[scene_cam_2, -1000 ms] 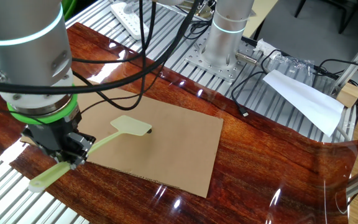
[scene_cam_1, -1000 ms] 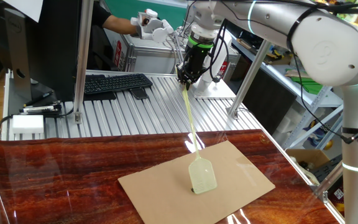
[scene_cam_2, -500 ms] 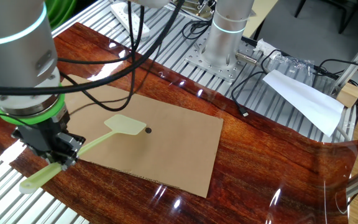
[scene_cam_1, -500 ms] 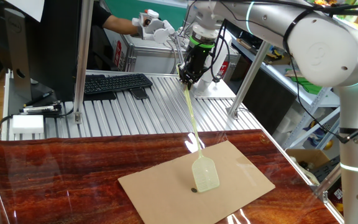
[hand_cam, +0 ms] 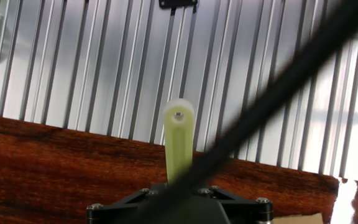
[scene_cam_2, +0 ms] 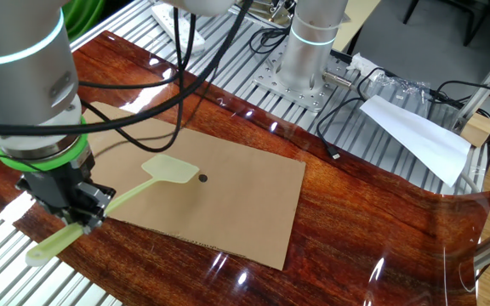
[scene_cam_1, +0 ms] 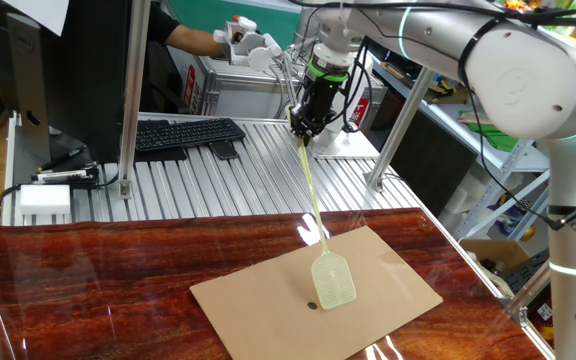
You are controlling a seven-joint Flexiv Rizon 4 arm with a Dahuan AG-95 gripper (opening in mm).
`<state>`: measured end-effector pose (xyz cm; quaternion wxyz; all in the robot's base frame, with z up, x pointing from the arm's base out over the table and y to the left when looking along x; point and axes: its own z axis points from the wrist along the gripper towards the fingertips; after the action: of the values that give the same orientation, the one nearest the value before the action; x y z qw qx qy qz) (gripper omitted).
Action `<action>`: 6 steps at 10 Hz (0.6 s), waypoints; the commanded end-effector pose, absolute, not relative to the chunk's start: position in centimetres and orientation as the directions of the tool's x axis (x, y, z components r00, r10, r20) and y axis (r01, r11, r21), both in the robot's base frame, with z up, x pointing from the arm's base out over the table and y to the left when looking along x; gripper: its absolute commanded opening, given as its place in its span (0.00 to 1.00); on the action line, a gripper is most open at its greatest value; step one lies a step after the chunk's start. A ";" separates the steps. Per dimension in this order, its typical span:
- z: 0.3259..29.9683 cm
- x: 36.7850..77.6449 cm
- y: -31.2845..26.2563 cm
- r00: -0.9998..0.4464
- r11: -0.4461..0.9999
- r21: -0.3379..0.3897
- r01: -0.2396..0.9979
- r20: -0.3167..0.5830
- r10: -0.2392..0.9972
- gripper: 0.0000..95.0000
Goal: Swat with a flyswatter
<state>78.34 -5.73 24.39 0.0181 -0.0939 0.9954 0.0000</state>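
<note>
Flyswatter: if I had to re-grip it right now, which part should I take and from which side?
Take the flyswatter by its thin handle near the free end, from above, as the end effector holds it now. The handle is narrow enough for the jaws; the flat mesh head over the cardboard sheet offers no edge.

We note a pale yellow-green flyswatter (scene_cam_1: pixel 332 280) with fine mesh; tan cardboard sheet (scene_cam_1: pixel 398 275); glossy red-brown wood-grain tabletop (scene_cam_2: pixel 364 221); ribbed silver aluminium bench (scene_cam_1: pixel 198 180); black keyboard (scene_cam_1: pixel 183 133); small dark spot (scene_cam_2: pixel 202 178) on the cardboard; white arm (scene_cam_1: pixel 528 70) with green-lit rings
</note>
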 end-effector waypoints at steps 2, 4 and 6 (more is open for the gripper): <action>24.3 78.4 -5.8 -0.983 0.984 -0.007 -0.178 -0.042 -0.178 0.00; 24.1 78.5 -5.9 -0.983 0.984 -0.007 -0.178 -0.043 -0.178 0.00; 23.9 78.5 -6.0 -0.983 0.984 -0.007 -0.178 -0.048 -0.178 0.00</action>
<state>78.59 -6.02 23.83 0.0254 -0.0890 0.9957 -0.0014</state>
